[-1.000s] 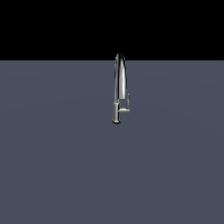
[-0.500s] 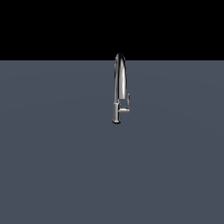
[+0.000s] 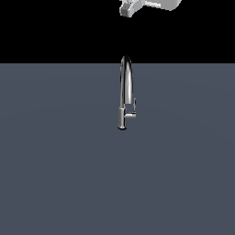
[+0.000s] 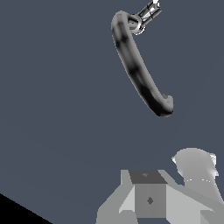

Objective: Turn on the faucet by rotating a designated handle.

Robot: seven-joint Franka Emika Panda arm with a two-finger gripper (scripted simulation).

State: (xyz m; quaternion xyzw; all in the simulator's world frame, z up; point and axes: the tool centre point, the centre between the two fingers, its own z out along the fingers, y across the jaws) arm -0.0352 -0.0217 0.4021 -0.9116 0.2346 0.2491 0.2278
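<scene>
The chrome faucet (image 3: 125, 94) stands upright on the grey floor, its arched spout seen edge-on in the exterior view. Its small handle (image 3: 132, 111) sticks out from the lower body toward the exterior view's right, with the thin lever pointing up. A white part of my gripper (image 3: 128, 8) shows at the top edge, high above the faucet and touching nothing. In the wrist view the dark curved spout (image 4: 139, 74) lies ahead and the handle (image 4: 148, 12) shows beyond it. The gripper's grey body (image 4: 150, 200) fills the lower edge; its fingers are not clearly shown.
A flat grey surface (image 3: 55, 174) spreads all around the faucet. Above it the background is black.
A white part of my arm has come into view at the top edge of the exterior view. The faucet and its handle have not moved.
</scene>
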